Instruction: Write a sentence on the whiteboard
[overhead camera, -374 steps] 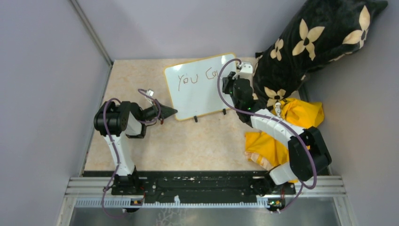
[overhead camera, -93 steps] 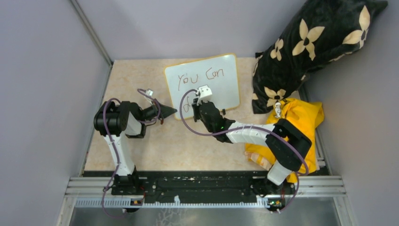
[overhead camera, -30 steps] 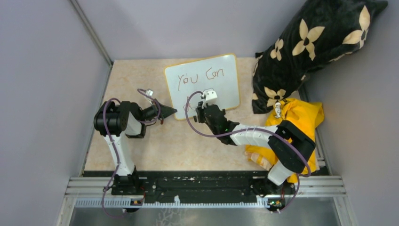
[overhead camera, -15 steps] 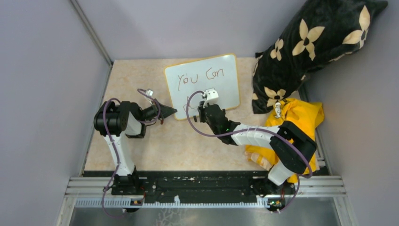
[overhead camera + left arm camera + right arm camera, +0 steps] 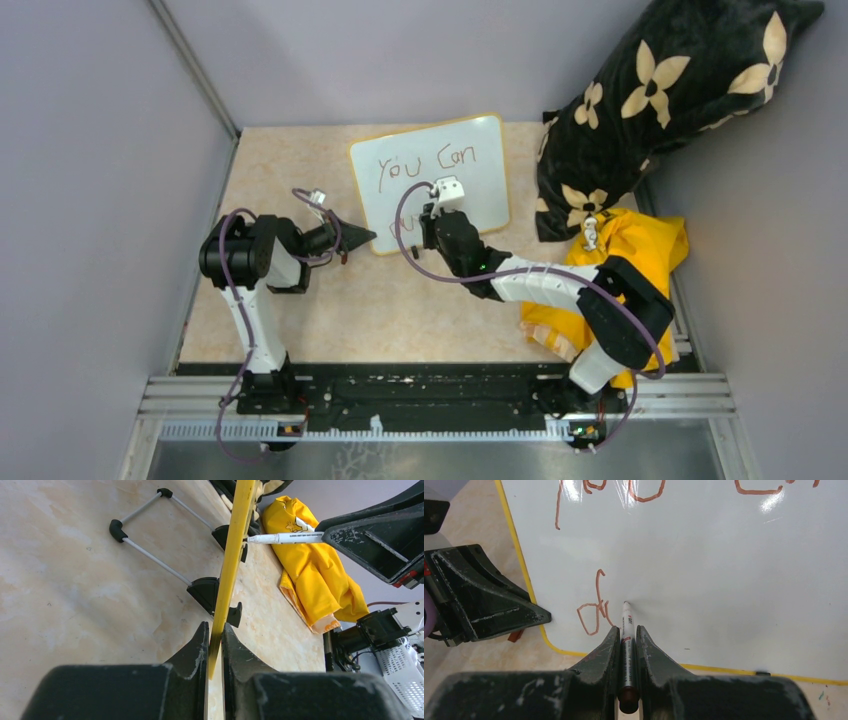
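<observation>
The whiteboard (image 5: 470,185) with its yellow frame stands tilted at the back middle of the table. "You Can" (image 5: 430,162) is written on its top line, and a "d" with a further stroke (image 5: 594,612) starts the second line. My left gripper (image 5: 362,238) is shut on the board's lower left corner; in the left wrist view its jaws pinch the yellow frame edge (image 5: 231,555). My right gripper (image 5: 626,632) is shut on a white marker (image 5: 626,625), its tip touching the board just right of the "d".
A black pillow with cream flowers (image 5: 660,90) leans at the back right. A yellow cloth (image 5: 620,260) lies under the right arm. The board's black feet and wire stand (image 5: 150,557) rest on the table. Grey walls close in left and back.
My right gripper with the marker has moved down and left to the board's second line. The left arm has not moved.
</observation>
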`<action>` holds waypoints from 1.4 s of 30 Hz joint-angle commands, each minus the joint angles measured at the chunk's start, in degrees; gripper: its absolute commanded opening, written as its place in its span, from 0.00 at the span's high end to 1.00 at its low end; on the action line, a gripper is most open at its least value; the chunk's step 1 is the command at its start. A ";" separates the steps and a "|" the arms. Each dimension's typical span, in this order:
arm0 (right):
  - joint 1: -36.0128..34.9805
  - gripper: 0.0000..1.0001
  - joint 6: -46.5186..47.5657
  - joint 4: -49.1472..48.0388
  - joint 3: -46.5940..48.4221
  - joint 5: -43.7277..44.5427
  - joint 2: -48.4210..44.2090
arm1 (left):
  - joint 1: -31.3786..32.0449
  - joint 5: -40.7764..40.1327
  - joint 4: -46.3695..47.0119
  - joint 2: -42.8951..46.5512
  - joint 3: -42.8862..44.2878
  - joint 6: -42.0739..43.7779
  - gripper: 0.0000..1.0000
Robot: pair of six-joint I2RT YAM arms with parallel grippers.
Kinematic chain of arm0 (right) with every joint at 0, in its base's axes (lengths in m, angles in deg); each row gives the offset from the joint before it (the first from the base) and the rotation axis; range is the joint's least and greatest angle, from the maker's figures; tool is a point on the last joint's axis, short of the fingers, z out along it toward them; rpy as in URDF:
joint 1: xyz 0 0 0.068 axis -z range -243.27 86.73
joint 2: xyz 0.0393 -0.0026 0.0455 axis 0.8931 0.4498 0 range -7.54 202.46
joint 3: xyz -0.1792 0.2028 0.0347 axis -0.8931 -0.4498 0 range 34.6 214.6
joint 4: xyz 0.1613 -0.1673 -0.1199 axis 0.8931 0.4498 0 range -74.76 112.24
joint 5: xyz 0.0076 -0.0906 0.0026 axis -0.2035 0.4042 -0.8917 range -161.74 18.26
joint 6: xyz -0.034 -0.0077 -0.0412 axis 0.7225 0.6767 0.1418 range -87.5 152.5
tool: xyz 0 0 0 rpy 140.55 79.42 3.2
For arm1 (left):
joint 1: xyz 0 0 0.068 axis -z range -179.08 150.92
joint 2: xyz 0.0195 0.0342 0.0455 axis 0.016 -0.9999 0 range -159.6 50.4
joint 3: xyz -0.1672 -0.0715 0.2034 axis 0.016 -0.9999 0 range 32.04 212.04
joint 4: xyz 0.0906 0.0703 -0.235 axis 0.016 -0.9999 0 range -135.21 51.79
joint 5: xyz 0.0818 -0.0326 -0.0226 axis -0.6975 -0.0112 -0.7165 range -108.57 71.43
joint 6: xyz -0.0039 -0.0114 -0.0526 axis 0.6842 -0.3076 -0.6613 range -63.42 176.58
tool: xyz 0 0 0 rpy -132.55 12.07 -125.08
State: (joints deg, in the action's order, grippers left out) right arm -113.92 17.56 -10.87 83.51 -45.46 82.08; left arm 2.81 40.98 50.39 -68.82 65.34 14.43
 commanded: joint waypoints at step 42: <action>0.64 1.00 -0.62 -4.04 -2.97 -0.12 -9.23 | 0.48 0.77 1.59 -0.69 0.24 -0.57 1.00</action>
State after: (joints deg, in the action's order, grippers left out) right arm -114.03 17.34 -11.35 81.98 -48.54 79.94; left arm 2.81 41.02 50.39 -68.82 65.34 14.43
